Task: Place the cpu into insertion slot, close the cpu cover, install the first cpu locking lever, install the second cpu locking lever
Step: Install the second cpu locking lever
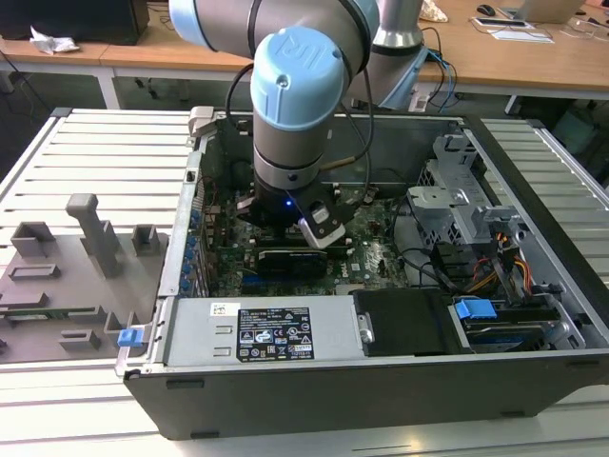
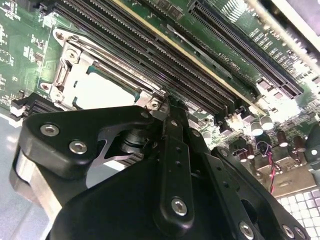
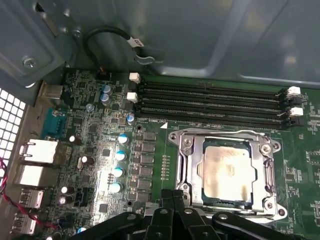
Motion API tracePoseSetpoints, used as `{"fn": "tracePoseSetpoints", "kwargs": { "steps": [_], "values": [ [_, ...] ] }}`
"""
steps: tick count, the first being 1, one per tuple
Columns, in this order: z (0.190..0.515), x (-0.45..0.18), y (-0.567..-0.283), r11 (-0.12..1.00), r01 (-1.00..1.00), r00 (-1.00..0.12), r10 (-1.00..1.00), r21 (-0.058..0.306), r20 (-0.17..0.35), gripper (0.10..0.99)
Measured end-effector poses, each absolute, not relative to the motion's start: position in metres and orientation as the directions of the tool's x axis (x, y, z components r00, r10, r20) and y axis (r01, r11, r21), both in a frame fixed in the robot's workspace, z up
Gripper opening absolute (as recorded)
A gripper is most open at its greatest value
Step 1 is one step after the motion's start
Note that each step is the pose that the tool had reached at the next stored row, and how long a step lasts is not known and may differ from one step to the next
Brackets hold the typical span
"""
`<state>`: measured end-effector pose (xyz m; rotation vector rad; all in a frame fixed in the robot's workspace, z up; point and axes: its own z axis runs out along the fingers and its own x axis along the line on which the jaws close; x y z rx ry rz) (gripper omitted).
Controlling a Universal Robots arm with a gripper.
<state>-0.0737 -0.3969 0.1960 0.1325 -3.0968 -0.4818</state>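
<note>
Jaws pressed together, gripper (image 3: 175, 197) at the socket's edge. Cpu (image 3: 226, 170) sits in the insertion slot (image 3: 197, 197), cpu cover (image 3: 192, 162) down over it. Whether both locking levers are latched, cannot tell.

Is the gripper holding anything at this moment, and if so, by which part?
It cannot be told. The gripper is low at the edge of the cpu cover, which lies closed over the cpu, but no grasp is visible.
</note>
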Motion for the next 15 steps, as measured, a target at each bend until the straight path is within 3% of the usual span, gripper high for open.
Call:
{"fn": "tracePoseSetpoints", "kwargs": {
  "steps": [15],
  "values": [
    [0.1958,-0.0747,-0.3977,0.950,-0.083,-0.996,-0.084,0.300,-0.008,0.106]
  ]
}}
